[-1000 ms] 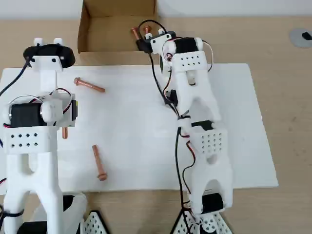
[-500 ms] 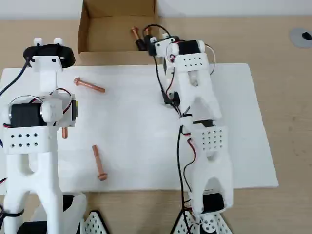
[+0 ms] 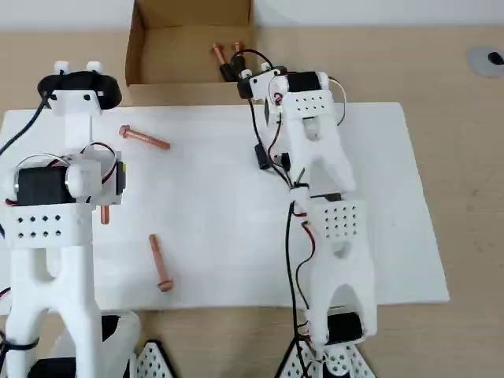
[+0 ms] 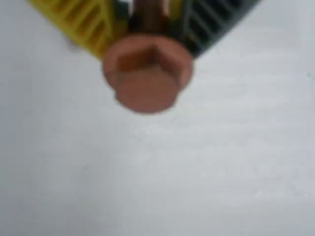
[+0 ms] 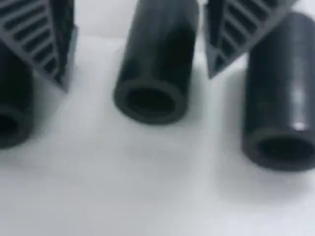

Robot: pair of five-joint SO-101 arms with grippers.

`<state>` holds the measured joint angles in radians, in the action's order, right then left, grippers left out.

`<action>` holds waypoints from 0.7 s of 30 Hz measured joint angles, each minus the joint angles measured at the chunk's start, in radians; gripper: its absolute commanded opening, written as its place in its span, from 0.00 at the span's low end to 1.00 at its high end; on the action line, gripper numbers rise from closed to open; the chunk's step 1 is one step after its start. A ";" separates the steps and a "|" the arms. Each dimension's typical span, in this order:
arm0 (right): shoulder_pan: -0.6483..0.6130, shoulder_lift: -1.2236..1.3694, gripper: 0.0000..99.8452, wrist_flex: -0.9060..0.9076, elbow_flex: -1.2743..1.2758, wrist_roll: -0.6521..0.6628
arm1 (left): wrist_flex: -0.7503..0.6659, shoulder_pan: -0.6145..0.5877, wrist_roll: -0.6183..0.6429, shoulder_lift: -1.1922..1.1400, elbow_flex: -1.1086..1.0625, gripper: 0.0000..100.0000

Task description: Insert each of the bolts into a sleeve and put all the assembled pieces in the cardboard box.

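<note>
The right arm has drawn back from the cardboard box (image 3: 142,47) over the last second. Its head was at the box's near wall and now sits off it, over the white mat (image 3: 213,205) that covers the table (image 3: 457,118) on the near side of the box. Two copper-headed pieces (image 3: 219,53) lie in the box's corner nearest that arm, so I take that drop-off as finished and the arm as after its next part.

The right tool (image 5: 138,78) is spread open, with one sleeve (image 5: 155,73) lying between its ribbed black fingers (image 5: 44,39) and not yet pinched. Neighbouring sleeves (image 5: 283,108) lie on either side. All three are smooth, matt black tubes with round open ends, resting on the mat a little back from the box.

The left tool (image 4: 147,14) is closed on a bolt (image 4: 147,73), gripping the shank between one yellow ribbed finger and one black one. The copper hexagonal head with its round flange hangs just over the mat, far from the box on the left arm's side.

Two loose bolts (image 3: 144,138) lie on the mat, one close to the box's front corner, the other much farther off. By my count three bolts are left to sleeve.
</note>
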<state>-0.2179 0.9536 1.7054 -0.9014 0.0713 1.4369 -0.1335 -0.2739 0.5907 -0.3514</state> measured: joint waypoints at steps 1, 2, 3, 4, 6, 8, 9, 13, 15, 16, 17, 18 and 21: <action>0.000 0.005 0.22 -0.002 0.000 0.002 | 0.000 0.000 -0.002 0.000 0.000 0.01; 0.000 0.009 0.22 -0.003 0.000 0.002 | 0.000 0.000 -0.002 0.000 0.000 0.01; 0.000 0.011 0.22 -0.005 -0.002 0.002 | 0.000 0.000 -0.002 0.000 0.000 0.01; 0.000 0.012 0.22 -0.005 -0.002 0.002 | 0.000 0.000 -0.002 0.000 0.000 0.01; 0.000 0.018 0.18 -0.005 -0.003 0.002 | 0.000 0.000 -0.002 0.000 0.000 0.01; 0.000 0.018 0.10 -0.005 -0.003 0.002 | 0.000 0.000 -0.002 0.000 0.000 0.01; 0.005 0.018 0.06 -0.005 -0.006 0.006 | 0.000 0.000 -0.002 0.000 0.000 0.01; 0.026 0.021 0.01 -0.025 -0.012 0.038 | 0.000 0.000 -0.002 0.000 0.000 0.01; 0.026 0.021 0.01 -0.026 -0.012 0.041 | 0.000 0.000 -0.002 0.000 0.000 0.01; 0.026 0.021 0.01 -0.023 -0.012 0.041 | 0.000 0.000 -0.002 0.000 0.000 0.01; 0.026 0.023 0.01 -0.020 -0.012 0.041 | 0.000 0.000 -0.002 0.000 0.000 0.01; 0.026 0.025 0.01 -0.020 -0.012 0.041 | 0.000 0.000 -0.002 0.000 0.000 0.01; 0.026 0.025 0.01 -0.014 -0.014 0.041 | 0.000 0.000 -0.002 0.000 0.000 0.01</action>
<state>-0.1918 0.9782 1.6916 -0.9152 0.1128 1.4369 -0.1335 -0.2754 0.5907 -0.3514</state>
